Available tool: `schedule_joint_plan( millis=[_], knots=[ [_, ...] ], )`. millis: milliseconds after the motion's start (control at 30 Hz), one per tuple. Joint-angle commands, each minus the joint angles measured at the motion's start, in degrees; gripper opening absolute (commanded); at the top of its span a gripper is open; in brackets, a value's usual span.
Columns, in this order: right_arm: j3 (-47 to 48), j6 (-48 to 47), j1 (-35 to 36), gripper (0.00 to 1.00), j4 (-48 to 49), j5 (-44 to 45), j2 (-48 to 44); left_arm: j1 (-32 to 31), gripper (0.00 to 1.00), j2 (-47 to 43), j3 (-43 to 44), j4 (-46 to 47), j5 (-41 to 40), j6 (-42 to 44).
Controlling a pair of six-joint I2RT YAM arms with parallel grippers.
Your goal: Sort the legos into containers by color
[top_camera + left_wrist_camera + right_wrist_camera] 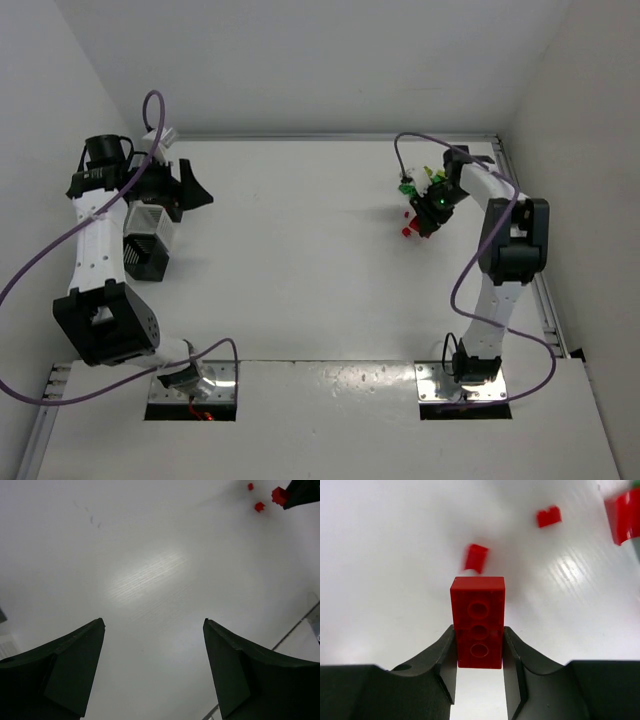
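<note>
Finds right gripper [478, 630] clamped on a red lego [478, 605], at 2 o'clock on the table [300, 290]. Notes three loose red legos [476, 558] just beyond, from 12 to 2 o'clock. Finds left gripper [154, 630] spread wide, gripping nothing, at 10 o'clock, near white container [150, 217] and black container [143, 256]

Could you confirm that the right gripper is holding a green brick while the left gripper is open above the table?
Not quite: the right gripper holds a red brick, not green, as the right wrist view shows; the left gripper is indeed open above the table.
</note>
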Motion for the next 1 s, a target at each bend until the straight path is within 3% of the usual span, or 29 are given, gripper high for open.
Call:
schedule_joint_plan(
  millis=[0,100,133,167,267,433,533,967],
  knots=[
    [-0.33,-0.69,3.12,0.1,-2.66,-9.37,-12.63,-1.34,0.86,-4.26,-2.39,3.43,10.42,-1.46],
    [-0.34,3.16,8.21,0.1,-4.17,-15.52,-17.83,-4.67,0.84,-4.79,-9.14,8.43,16.66,-8.74],
    [-0.34,4.66,9.98,0.09,-4.17,-16.24,-18.53,-5.46,0.84,-4.8,-10.82,10.88,17.98,-15.2],
    [0.88,6.15,11.65,0.09,-4.17,-17.2,-19.06,-6.17,0.83,-5.49,-12.58,17.6,19.73,-19.27],
    [3.35,12.48,18.77,0.09,-1.71,-20.2,-19.06,-9.42,0.83,-6.2,-18.21,31.49,19.75,-35.09],
    [6.41,21.89,28.78,0.09,5.57,-20.9,-17.84,-14.07,0.9,-6.2,-19.45,40.42,17.73,-49.77],
    [10.11,24.53,32.4,0.09,6.12,-20.29,-15.65,-16.27,0.98,-6.2,-20.68,44.47,16.67,-54.88],
    [21.0,29.28,42.94,0.09,8.23,-14.84,-8.52,-21.73,1.0,-6.2,-27.45,50.1,15.53,-59.56]
  ],
)
